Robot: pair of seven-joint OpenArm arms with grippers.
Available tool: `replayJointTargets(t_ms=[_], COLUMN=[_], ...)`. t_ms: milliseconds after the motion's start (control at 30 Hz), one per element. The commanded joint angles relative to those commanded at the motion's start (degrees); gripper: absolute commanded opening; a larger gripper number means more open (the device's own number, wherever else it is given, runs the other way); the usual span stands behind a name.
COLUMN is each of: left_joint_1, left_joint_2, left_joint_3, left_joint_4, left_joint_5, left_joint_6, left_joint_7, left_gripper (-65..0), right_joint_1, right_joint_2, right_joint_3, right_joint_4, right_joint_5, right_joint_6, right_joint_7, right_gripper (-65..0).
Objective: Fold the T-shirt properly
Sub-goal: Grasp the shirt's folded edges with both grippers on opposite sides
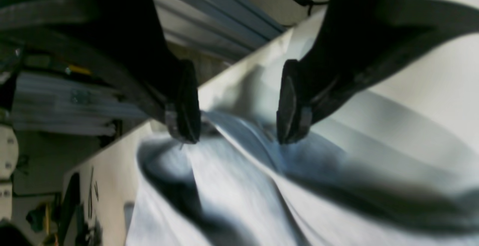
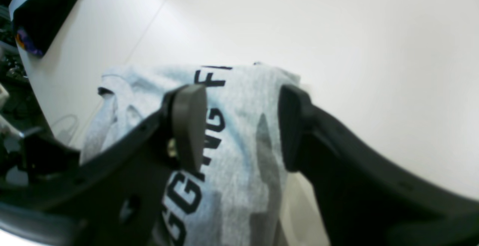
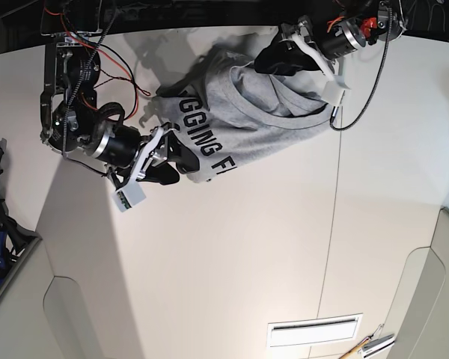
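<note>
Pale desk (image 3: 232,284) under rumpled shirt (image 3: 247,153) — left gripper (image 1: 239,105) parted at its folds, right gripper (image 2: 242,130) wide over lettered end, probably to grasp edge.

we see the t-shirt (image 3: 262,138) lying on the table (image 3: 232,262), toward its far edge in the base view. the left gripper (image 3: 266,69) hangs over the shirt's far side, the right gripper (image 3: 181,170) beside its lettering.
</note>
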Motion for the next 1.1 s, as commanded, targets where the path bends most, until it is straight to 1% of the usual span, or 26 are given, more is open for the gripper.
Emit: replayJointTargets(t_ms=[33, 100, 167, 233, 300, 367, 467, 633, 700, 733, 833, 867, 900, 1100], left_joint_1=[0.0, 0.0, 0.0, 0.0, 0.0, 0.0, 0.0, 0.0, 0.0, 0.0, 0.0, 0.2, 0.3, 3.1], left_joint_2=[0.0, 0.0, 0.0, 0.0, 0.0, 0.0, 0.0, 0.0, 0.0, 0.0, 0.0, 0.0, 0.0, 0.0], left_joint_3=[0.6, 1.5, 2.3, 2.4, 2.4, 2.3, 1.4, -0.3, -0.3, -0.3, -0.3, -0.3, -0.3, -0.3], left_joint_4=[0.0, 0.0, 0.0, 0.0, 0.0, 0.1, 2.2, 8.7, 9.1, 9.1, 9.0, 9.0, 9.0, 9.0], left_joint_5=[1.2, 3.8, 5.2, 5.5, 5.2, 4.2, 3.3, -2.4, -3.2, -3.2, -3.2, -3.2, -3.3, -3.7], left_joint_6=[0.0, 0.0, 0.0, 0.0, 0.0, 0.0, 0.0, 0.0, 0.0, 0.0, 0.0, 0.0, 0.0, 0.0], left_joint_7=[-0.6, -2.5, -4.3, -5.0, -4.1, -2.6, -1.9, 4.3, 4.7, 4.7, 4.7, 4.7, 4.7, 4.7], left_gripper=[-31.1, -40.1, -48.3, -56.0, -65.0, -65.0, -65.0, -65.0, -65.0, -63.7, -41.8, -37.3, -35.7, -35.7], right_joint_1=[0.0, 0.0, 0.0, 0.0, 0.0, 0.0, 0.0, 0.0, 0.0, 0.0, 0.0, 0.0, -0.2, -2.7], right_joint_2=[0.0, 0.0, 0.0, 0.0, 0.0, 0.0, 0.0, 0.0, 0.0, 0.0, 0.0, 0.0, 0.0, 0.0], right_joint_3=[0.0, 0.0, 0.0, 0.0, 0.0, 0.0, 0.0, 0.0, 0.0, 0.0, 0.0, 0.0, 0.0, 0.0], right_joint_4=[0.0, 0.0, 0.0, 0.0, 0.0, 0.0, 0.0, 0.0, 0.0, 0.0, -0.6, -1.0, -1.3, -1.5], right_joint_5=[0.0, 0.0, -0.1, -0.1, -0.1, -0.1, -1.2, -1.1, -1.0, -1.0, -0.5, -0.1, 0.2, 1.4], right_joint_6=[0.00, 0.00, 0.00, 0.00, 0.00, 0.00, 0.00, 0.00, 0.00, 0.00, 0.00, 0.00, 0.00, 0.00], right_joint_7=[0.0, 0.0, -0.1, -0.2, -0.2, -0.2, -0.2, 0.0, 0.0, 0.0, -0.2, -0.2, -0.2, 0.2], right_gripper=[-34.6, -34.6, -34.6, -34.6, -34.6, -34.6, -34.6, -34.6, -34.6, -34.6, -34.6, -34.6, -34.6, -34.6])
